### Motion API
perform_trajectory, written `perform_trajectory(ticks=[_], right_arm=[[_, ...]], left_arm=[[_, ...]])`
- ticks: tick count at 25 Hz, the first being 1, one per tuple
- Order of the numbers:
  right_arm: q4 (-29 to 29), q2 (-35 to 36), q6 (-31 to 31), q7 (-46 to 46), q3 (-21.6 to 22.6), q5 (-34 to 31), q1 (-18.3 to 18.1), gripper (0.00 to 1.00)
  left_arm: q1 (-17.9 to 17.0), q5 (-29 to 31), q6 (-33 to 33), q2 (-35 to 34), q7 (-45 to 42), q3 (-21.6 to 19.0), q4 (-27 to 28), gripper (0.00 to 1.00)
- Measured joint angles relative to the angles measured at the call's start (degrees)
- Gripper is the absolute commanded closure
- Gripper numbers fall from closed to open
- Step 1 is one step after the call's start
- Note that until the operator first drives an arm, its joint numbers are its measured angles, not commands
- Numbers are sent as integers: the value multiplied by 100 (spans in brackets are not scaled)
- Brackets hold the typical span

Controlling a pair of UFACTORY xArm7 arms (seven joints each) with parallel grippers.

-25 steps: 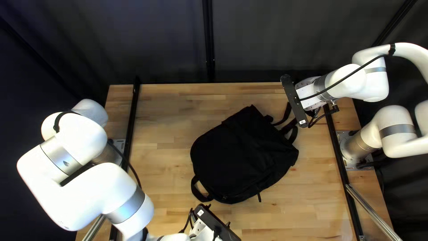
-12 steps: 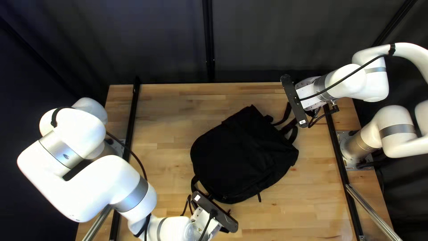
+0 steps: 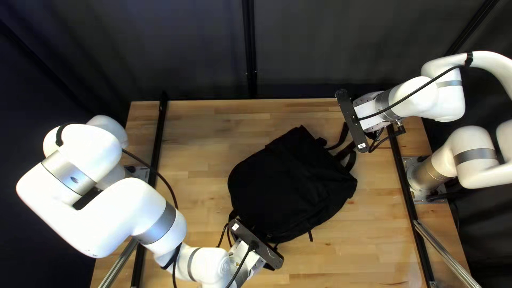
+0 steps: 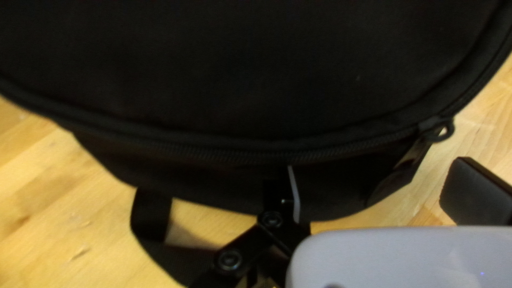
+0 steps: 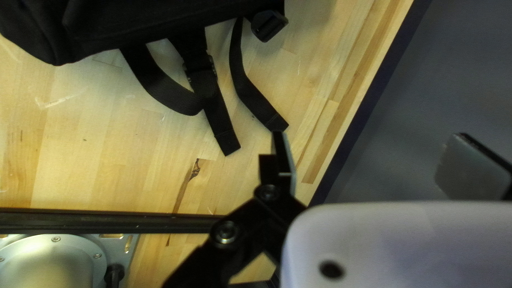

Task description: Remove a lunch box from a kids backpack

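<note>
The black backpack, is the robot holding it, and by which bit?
Nothing is held. The left gripper is open near the backpack, and the right gripper is open too, near the straps.

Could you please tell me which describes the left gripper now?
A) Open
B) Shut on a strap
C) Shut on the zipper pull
A: the left gripper has its fingers standing wide apart, with the zipper pull of the backpack ungripped ahead of them.
</note>
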Motion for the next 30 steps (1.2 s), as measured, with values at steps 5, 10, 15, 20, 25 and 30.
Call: perform_trajectory(ticks=[5,10,15,20,25,30], right_arm=[[0,0,0,0,0,0,0,0],[0,0,0,0,0,0,0,0],[0,0,0,0,0,0,0,0],[0,0,0,0,0,0,0,0],[0,0,0,0,0,0,0,0],[0,0,0,0,0,0,0,0]], left_arm=[[-8,84,-77,52,-79,9,27,99],[-74,46,-20,-24,-75,-48,-15,99],[-125,-83,54,-166,53,-137,-83,100],[-107,-219,54,-286,286,-198,-92,100],[-73,-305,43,-386,487,-231,-109,100],[-70,-370,107,-533,671,-260,-159,100]])
